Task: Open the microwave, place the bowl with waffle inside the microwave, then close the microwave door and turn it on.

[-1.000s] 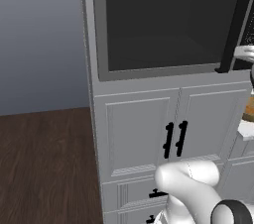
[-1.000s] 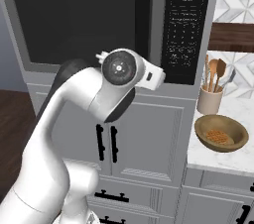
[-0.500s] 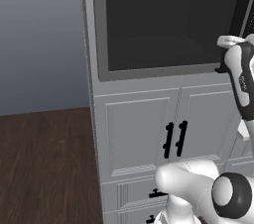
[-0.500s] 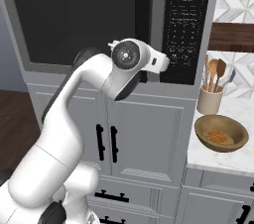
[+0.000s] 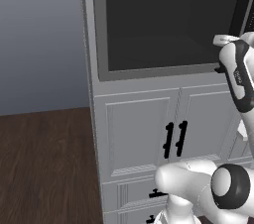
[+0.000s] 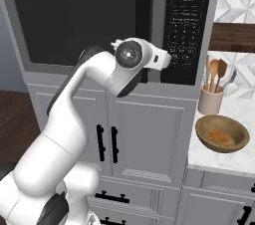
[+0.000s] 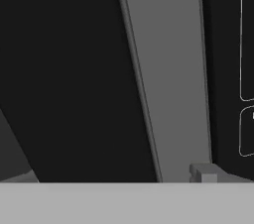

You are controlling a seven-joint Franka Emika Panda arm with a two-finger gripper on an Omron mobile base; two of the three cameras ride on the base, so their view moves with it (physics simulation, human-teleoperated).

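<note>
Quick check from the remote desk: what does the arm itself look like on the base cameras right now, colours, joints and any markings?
The arm is glossy white with rounded, tube-like links and dark grey to black bands at the joints. A round dark grey cap with a ring pattern covers the wrist joint. No loose cables show. The forearm link carries a black stripe with small, unreadable lettering.

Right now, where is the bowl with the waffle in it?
In the right base view the bowl with waffle sits on the white counter at the right, just in front of the utensil jar and below the microwave control panel.
</note>
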